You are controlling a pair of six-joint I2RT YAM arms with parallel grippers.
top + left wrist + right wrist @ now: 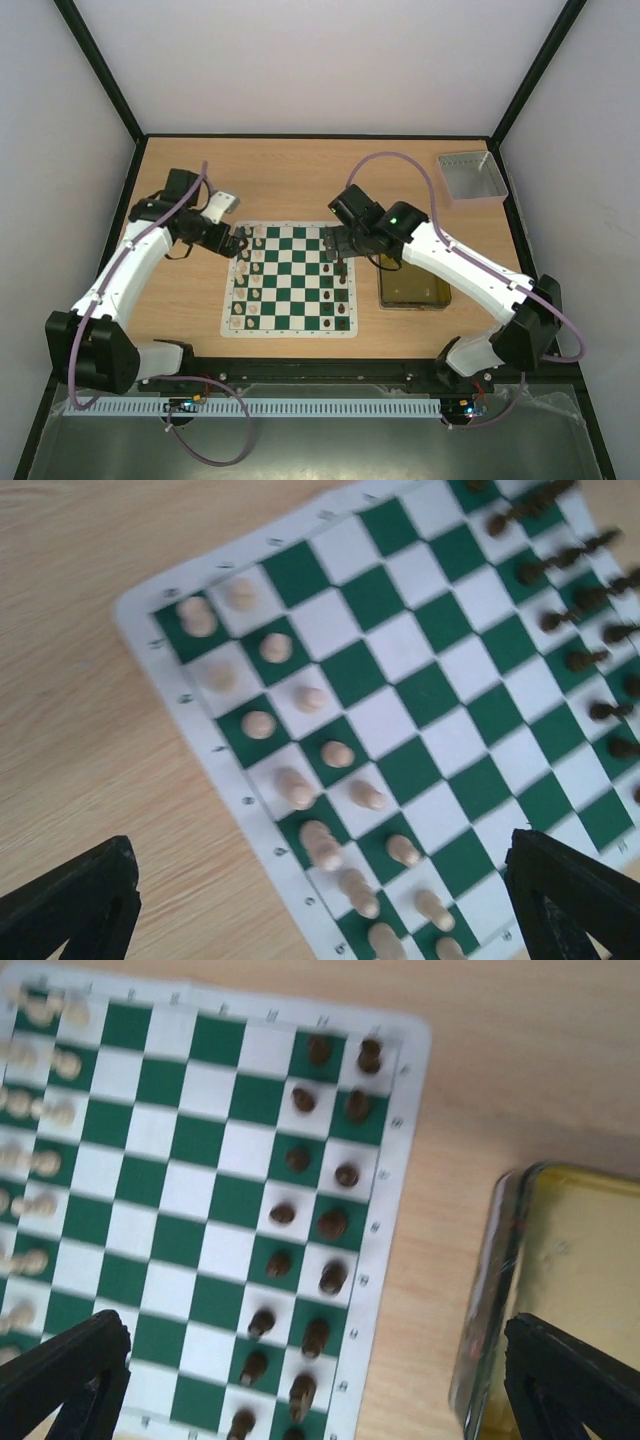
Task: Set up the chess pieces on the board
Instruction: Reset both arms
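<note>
Cream pieces face brown pieces across the board for play. My left pincer and right pincer gape, empty.

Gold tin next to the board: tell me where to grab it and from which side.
Pinch the tin by its thin upright wall facing the board, one finger inside and one outside, coming straight down from above. It lies flat and open, and looks too wide to span, so the rim is likely the only graspable part. The right gripper, open, is nearest.

Gold tin, grey tray, wooden table
</note>
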